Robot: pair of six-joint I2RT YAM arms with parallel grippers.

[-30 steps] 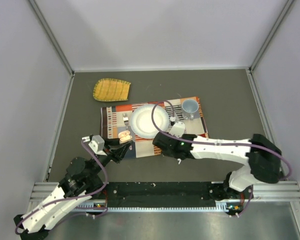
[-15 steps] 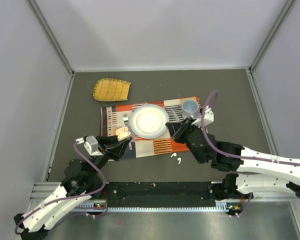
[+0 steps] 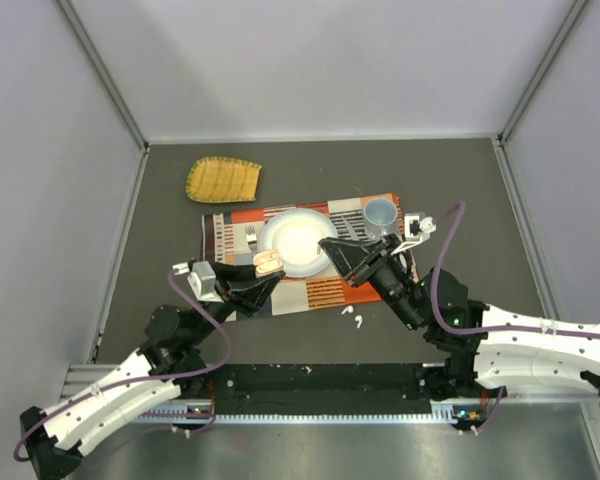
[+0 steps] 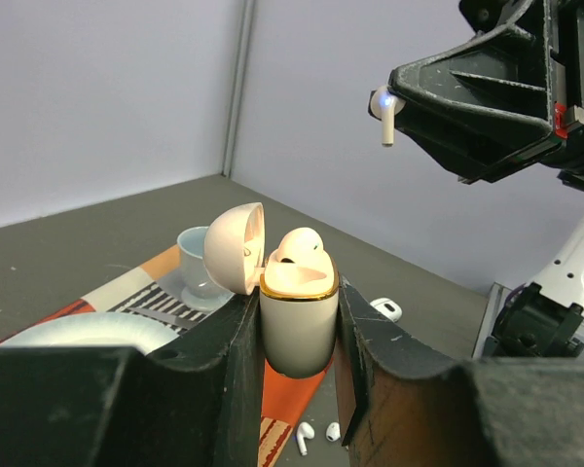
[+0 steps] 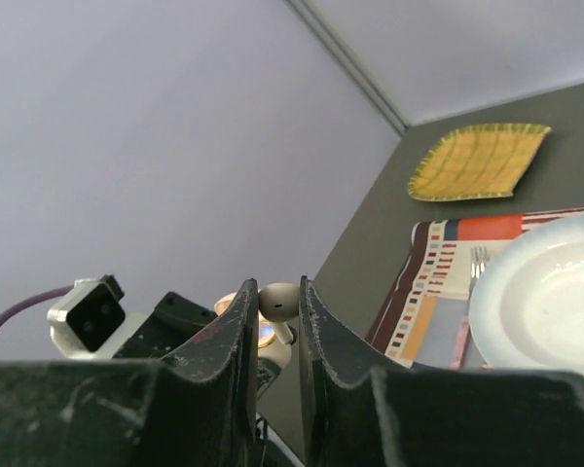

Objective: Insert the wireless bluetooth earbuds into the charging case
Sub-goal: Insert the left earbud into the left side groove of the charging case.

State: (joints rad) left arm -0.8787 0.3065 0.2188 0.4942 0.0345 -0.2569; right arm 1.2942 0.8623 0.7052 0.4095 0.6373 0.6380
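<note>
Over the dark grey table (image 3: 460, 190), the left arm's fingers (image 4: 236, 375) clamp an open gold-rimmed cream charging case (image 4: 297, 331), the right arm's fingers (image 5: 236, 350) pinch a tiny white plastic earbud (image 5: 278, 302) aloft, and two loose earbuds (image 3: 352, 316) lie on the table.

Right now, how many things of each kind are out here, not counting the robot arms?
Charging case: 1
Earbuds outside it: 3 (one in the right gripper, two on the table)
White plate: 1
Yellow tray: 1
Cup: 1
Fork: 1
Placemat: 1
Knife: 1
Small white oval object: 1
Total: 11
</note>
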